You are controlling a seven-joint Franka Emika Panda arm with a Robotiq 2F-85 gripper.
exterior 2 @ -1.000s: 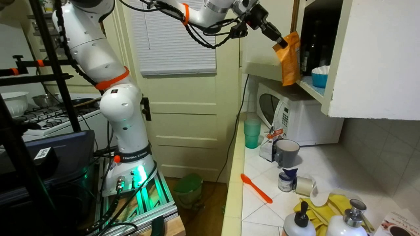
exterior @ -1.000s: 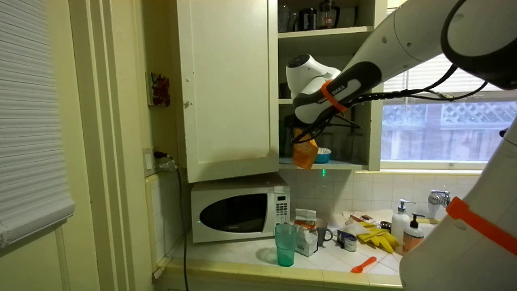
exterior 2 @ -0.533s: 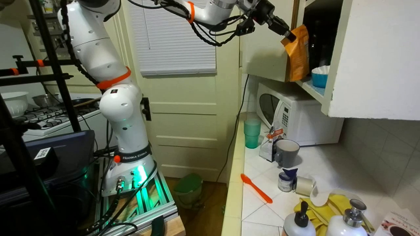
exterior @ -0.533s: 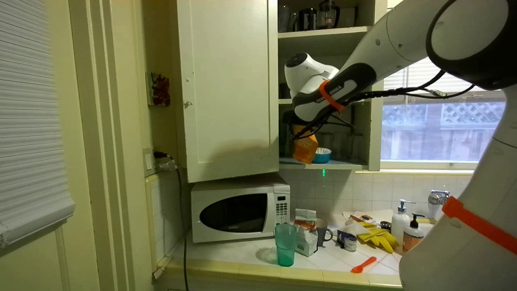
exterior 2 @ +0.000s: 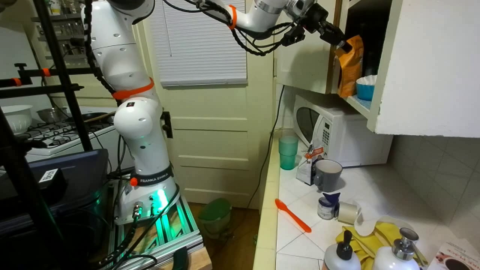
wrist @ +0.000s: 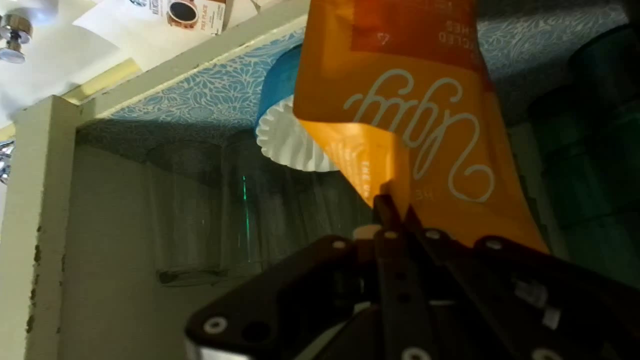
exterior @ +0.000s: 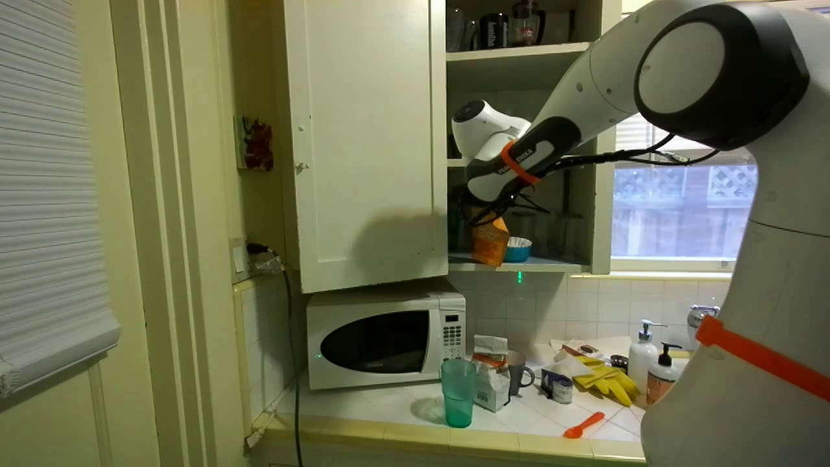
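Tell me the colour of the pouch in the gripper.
The pouch is orange with pale script lettering, best seen in the wrist view.

An orange, white-lettered pouch (exterior 2: 351, 68), gripped near its top, tilts slightly, high above and behind the counter's front edge (exterior: 454, 436).

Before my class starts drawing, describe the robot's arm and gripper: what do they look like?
The arm is smooth white with rounded joints, orange bands, black cables along it, and a black base collar lettered FRANKA EMIKA. The gripper is mostly black, with angular linkages and pale round screw heads.
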